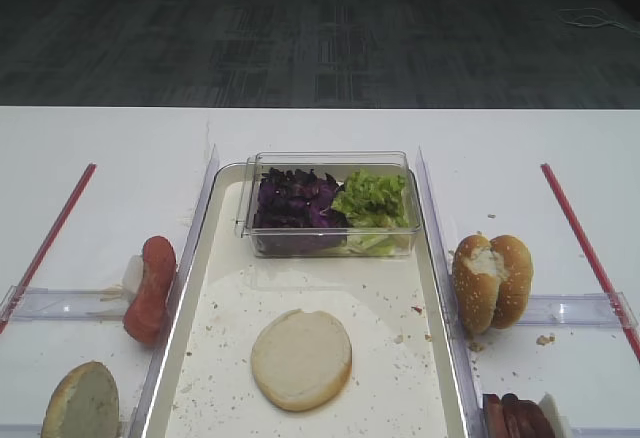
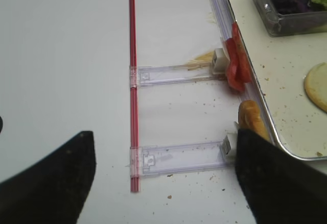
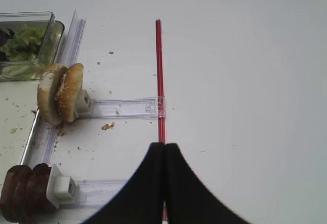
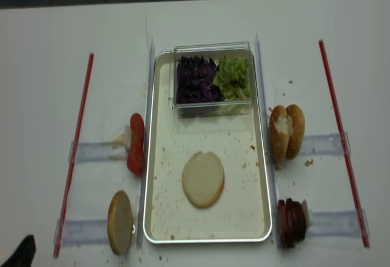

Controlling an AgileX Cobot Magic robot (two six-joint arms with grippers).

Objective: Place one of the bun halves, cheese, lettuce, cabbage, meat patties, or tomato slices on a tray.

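Lying cut face up on the tray (image 1: 205, 288), near its front edge and about midway between the long rims, the bun half (image 1: 301, 359) looked already placed, so the step in hand seemed to be a clean withdrawal. Doing it well, I judged, meant keeping both arms clear of the tray rim and of the tomato slices (image 1: 149, 289) and the other plain bun half (image 1: 81, 401) propped along its left side. The left gripper (image 2: 163, 175) hung over the bare table left of the tray, its two dark fingers wide apart with nothing between them; the right gripper (image 3: 164, 183) hovered over the red strip (image 3: 159, 81) on the right, its fingers part open and holding nothing. The right wrist view showed the sesame bun (image 3: 60, 92) side-on against its white holder, and the meat patties (image 3: 23, 192) stacked on edge. Only the overhead views showed the clear box (image 4: 214, 79) whole at the tray's far end, cabbage (image 4: 196, 79) left, lettuce (image 4: 232, 76) right.
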